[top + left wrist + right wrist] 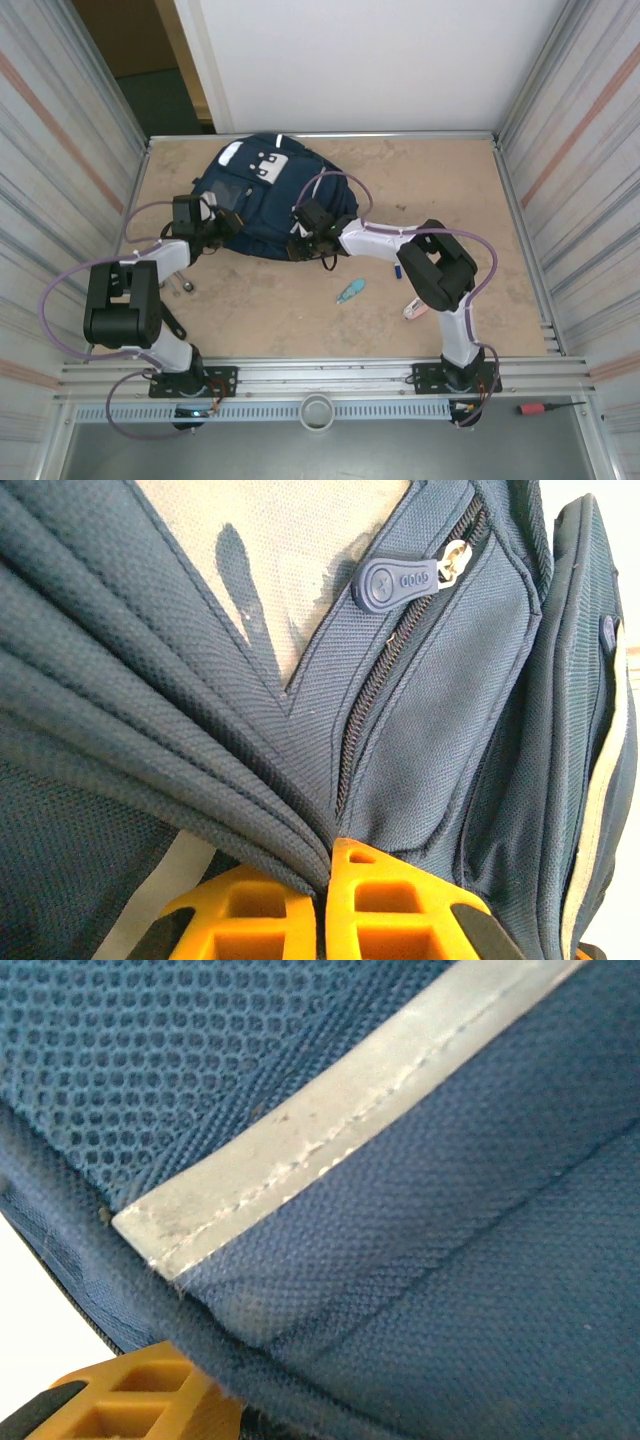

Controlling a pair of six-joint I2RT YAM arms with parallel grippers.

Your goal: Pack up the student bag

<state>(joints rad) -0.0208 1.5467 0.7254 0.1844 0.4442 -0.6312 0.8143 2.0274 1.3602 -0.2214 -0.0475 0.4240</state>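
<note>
The student bag (262, 190) is a large navy backpack with white patches, lying on the table at the back centre. My left gripper (226, 222) is at its left edge. In the left wrist view its orange fingers (390, 900) pinch a bunch of navy fabric folds (200, 770), just below a zipped pocket with a round zip pull (398, 582). My right gripper (305, 240) presses against the bag's near right side. There one orange finger (130, 1395) shows under the bag's edge, below a grey reflective strip (330, 1130). The bag's fabric hides the other finger.
A teal pen-like item (350, 291), a small blue item (398, 270) and a pink and white item (415, 307) lie on the table near the right arm. A small metal object (187, 287) lies by the left arm. Corrugated walls close in both sides.
</note>
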